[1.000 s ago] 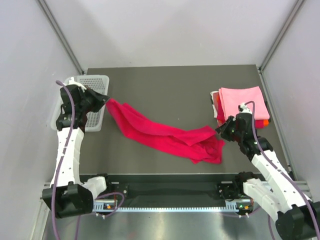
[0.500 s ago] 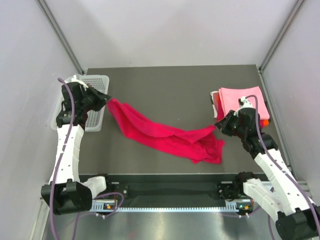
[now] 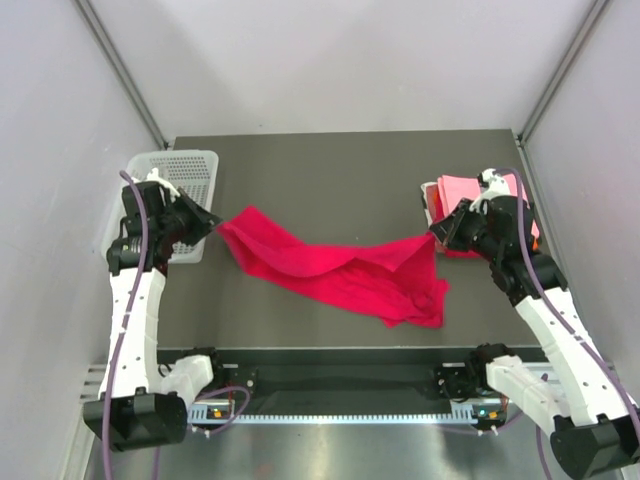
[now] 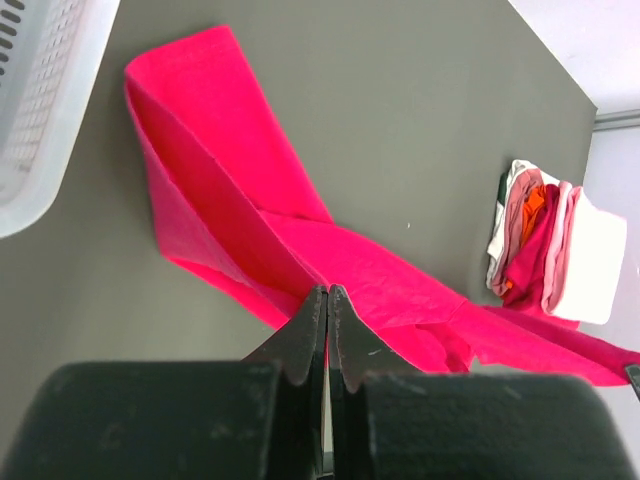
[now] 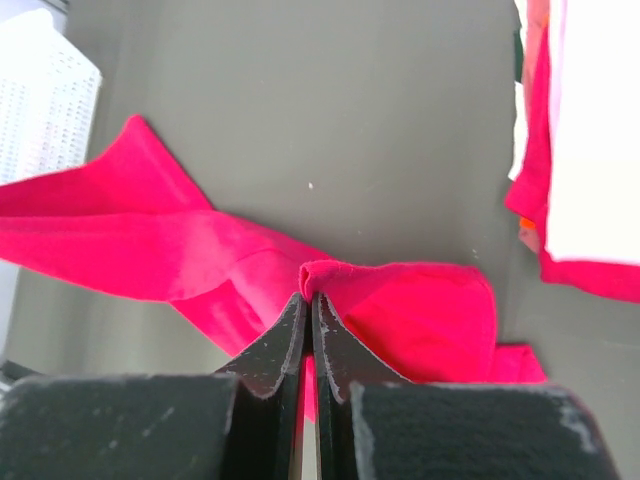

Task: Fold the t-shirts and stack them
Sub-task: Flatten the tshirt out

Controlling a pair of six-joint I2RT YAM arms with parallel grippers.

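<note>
While both arms reach out over the counter [image 3: 340, 170], the crimson t-shirt [image 3: 330, 272] hangs strung between them as a long, twisted band. The left arm [image 3: 135, 300] rises steeply from its base, its wrist bent inward. The left gripper [image 3: 212, 224] has its jaws pressed together on one end of the cloth, which trails away in front of it. A white perforated basket [image 3: 185, 170] sits just behind that gripper. The right arm [image 3: 550, 320] leans forward, elbow high and wrist turned inward. The right gripper [image 3: 434, 236] is pinched tight on a small fold at the other end, and loose cloth sags to the counter below it. A stack of folded t-shirts [image 3: 465, 188], pink on top, lies close beside the right gripper.
</note>
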